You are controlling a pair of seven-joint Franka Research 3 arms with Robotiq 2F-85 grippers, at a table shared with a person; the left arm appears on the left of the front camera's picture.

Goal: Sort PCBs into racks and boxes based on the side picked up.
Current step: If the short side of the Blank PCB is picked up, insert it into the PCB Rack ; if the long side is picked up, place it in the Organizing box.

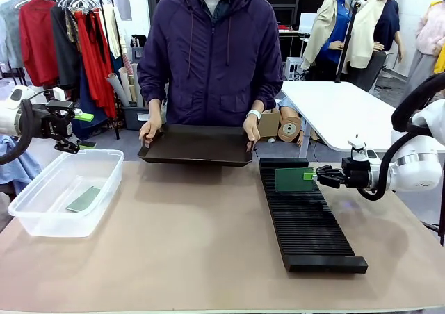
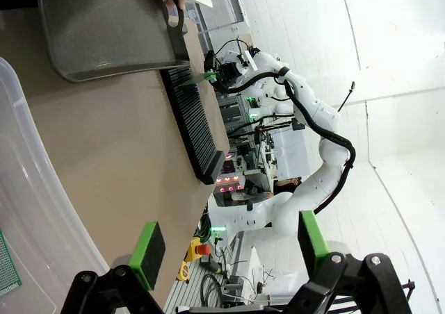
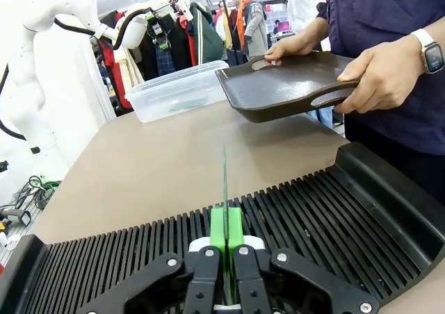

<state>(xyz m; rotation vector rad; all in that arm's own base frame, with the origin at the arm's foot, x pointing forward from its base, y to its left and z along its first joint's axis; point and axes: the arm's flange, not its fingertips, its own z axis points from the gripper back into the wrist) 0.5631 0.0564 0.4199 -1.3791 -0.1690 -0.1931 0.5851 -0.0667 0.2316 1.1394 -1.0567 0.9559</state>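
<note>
Clamping a PCB (image 3: 224, 182) on edge in the right gripper (image 3: 225, 227), pads pressed shut on its near edge, just above the far slots of the rack (image 1: 306, 224); by the look of it, not yet seated. Holding nothing in the left gripper (image 1: 85, 130), jaws spread wide, near the far corner of the box (image 1: 28, 210). Already sorted: one boxed PCB (image 1: 83, 199), lying flat. Beyond, in the person's hands (image 1: 149, 130), a black tray (image 1: 198, 146) with no boards visible, so probably close to finishing
</note>
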